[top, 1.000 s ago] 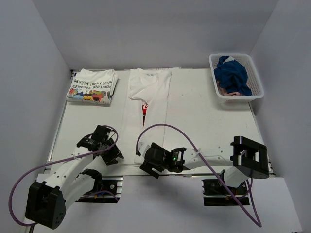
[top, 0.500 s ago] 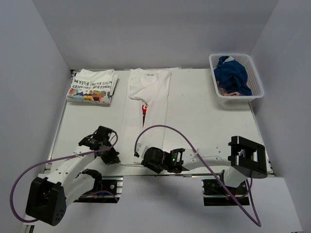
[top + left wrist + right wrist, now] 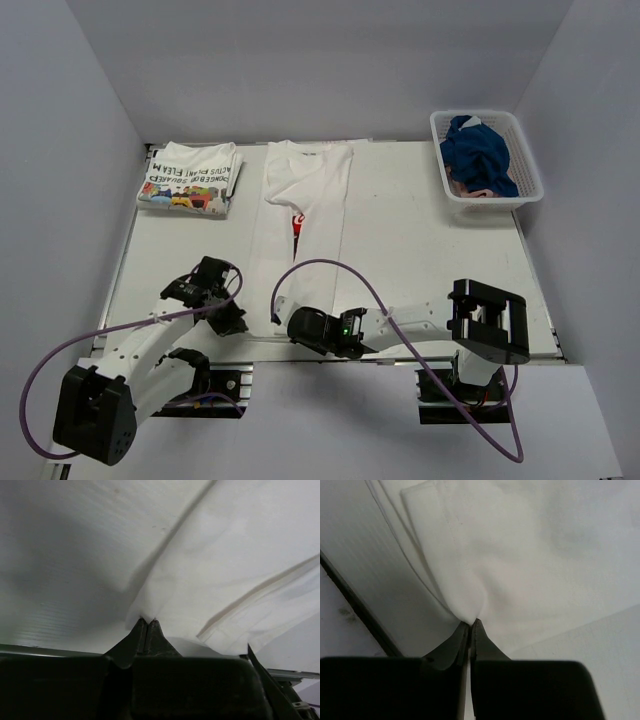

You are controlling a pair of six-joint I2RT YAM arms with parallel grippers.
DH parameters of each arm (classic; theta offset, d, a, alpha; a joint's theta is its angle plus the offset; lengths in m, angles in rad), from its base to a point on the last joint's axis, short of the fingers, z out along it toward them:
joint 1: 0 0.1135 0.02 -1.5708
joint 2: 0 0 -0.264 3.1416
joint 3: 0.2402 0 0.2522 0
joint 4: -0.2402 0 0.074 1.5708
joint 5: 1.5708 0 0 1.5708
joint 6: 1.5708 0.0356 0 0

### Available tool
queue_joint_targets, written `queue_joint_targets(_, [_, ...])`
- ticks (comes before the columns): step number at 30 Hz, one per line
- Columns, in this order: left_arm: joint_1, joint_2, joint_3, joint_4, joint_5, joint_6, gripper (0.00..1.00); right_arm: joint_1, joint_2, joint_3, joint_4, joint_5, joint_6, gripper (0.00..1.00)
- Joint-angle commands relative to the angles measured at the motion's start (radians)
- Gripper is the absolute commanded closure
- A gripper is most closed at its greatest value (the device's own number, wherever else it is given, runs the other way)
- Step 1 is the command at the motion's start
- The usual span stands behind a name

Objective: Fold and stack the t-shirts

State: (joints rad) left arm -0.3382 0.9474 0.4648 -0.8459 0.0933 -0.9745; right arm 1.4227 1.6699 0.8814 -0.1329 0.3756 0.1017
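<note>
A white t-shirt (image 3: 305,190) with a bit of red print lies in a long narrow strip down the middle of the table. Its collar points to the back and its hem reaches the near edge. My left gripper (image 3: 236,318) is shut on the hem's left corner, and the cloth (image 3: 225,570) rises out of its closed tips (image 3: 147,622). My right gripper (image 3: 288,326) is shut on the hem's right side, with a pinch of fabric (image 3: 530,545) between its tips (image 3: 470,623). A second t-shirt (image 3: 188,178), with black lettering, lies folded at the back left.
A white mesh basket (image 3: 480,113) holding a blue garment (image 3: 478,155) stands at the back right. The white table (image 3: 420,240) is walled by grey panels. A purple cable (image 3: 330,264) arcs over the right arm. The table's near metal edge runs just in front of both grippers.
The right gripper has gone from open to shut on the hem, and its arm has shifted left. The left gripper closed on the corner first and has barely moved.
</note>
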Motion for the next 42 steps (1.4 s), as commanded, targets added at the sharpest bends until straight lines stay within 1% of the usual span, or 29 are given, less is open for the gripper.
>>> queue_joint_targets(1, [-0.005, -0.013, 0.083, 0.057, -0.001, 0.016, 1.0, -0.001, 0.004, 0.034, -0.063, 0.088, 0.003, 1.0])
queue_joint_targets(4, [-0.005, -0.013, 0.136, 0.109, -0.001, 0.016, 1.0, -0.011, -0.042, 0.054, -0.06, 0.138, -0.005, 1.0])
queue_joint_targets(7, [-0.005, 0.033, 0.205, 0.146, -0.039, 0.025, 1.0, -0.028, -0.045, 0.102, -0.057, 0.189, -0.01, 1.0])
queue_joint_targets(8, [0.004, 0.051, 0.245, 0.162, -0.049, 0.025, 1.0, -0.039, -0.042, 0.116, -0.051, 0.227, -0.008, 1.0])
queue_joint_targets(10, [0.013, 0.125, 0.285, 0.171, -0.063, 0.025, 1.0, -0.06, -0.021, 0.14, -0.048, 0.264, -0.014, 1.0])
queue_joint_targets(11, [0.013, 0.151, 0.305, 0.183, -0.075, 0.025, 1.0, -0.082, -0.018, 0.158, -0.042, 0.314, -0.02, 1.0])
queue_joint_targets(13, [0.013, 0.238, 0.374, 0.194, -0.101, 0.036, 1.0, -0.134, -0.001, 0.189, -0.043, 0.342, -0.028, 1.0])
queue_joint_targets(15, [0.022, 0.292, 0.442, 0.212, -0.115, 0.036, 1.0, -0.178, 0.002, 0.214, -0.028, 0.364, -0.042, 1.0])
queue_joint_targets(16, [0.022, 0.319, 0.463, 0.212, -0.115, 0.046, 1.0, -0.195, 0.004, 0.22, -0.007, 0.362, -0.074, 1.0])
queue_joint_targets(17, [0.022, 0.345, 0.513, 0.212, -0.127, 0.046, 1.0, -0.243, 0.01, 0.237, 0.002, 0.365, -0.082, 1.0])
queue_joint_targets(19, [0.022, 0.422, 0.564, 0.212, -0.15, 0.056, 1.0, -0.267, 0.022, 0.264, 0.025, 0.362, -0.092, 1.0])
queue_joint_targets(20, [0.022, 0.444, 0.612, 0.212, -0.15, 0.056, 1.0, -0.303, 0.042, 0.286, 0.033, 0.359, -0.133, 1.0])
queue_joint_targets(22, [0.022, 0.505, 0.656, 0.222, -0.175, 0.066, 1.0, -0.335, 0.063, 0.323, 0.053, 0.358, -0.169, 1.0])
queue_joint_targets(24, [0.022, 0.542, 0.716, 0.231, -0.197, 0.066, 1.0, -0.366, 0.088, 0.338, 0.071, 0.332, -0.189, 1.0])
queue_joint_targets(28, [0.031, 0.637, 0.837, 0.231, -0.239, 0.076, 1.0, -0.442, 0.143, 0.424, 0.076, 0.28, -0.212, 1.0])
queue_joint_targets(30, [0.04, 0.695, 0.871, 0.231, -0.239, 0.085, 1.0, -0.482, 0.177, 0.454, 0.09, 0.266, -0.23, 1.0])
queue_joint_targets(33, [0.041, 0.776, 0.942, 0.24, -0.239, 0.097, 1.0, -0.516, 0.214, 0.513, 0.072, 0.243, -0.244, 1.0])
queue_joint_targets(35, [0.05, 0.818, 0.966, 0.24, -0.19, 0.097, 1.0, -0.536, 0.228, 0.53, 0.072, 0.212, -0.257, 1.0])
queue_joint_targets(38, [0.05, 0.889, 1.008, 0.251, -0.19, 0.108, 1.0, -0.561, 0.266, 0.57, 0.036, 0.187, -0.246, 1.0])
queue_joint_targets(42, [0.05, 0.949, 1.069, 0.242, -0.22, 0.099, 1.0, -0.585, 0.318, 0.579, 0.076, 0.169, -0.252, 1.0])
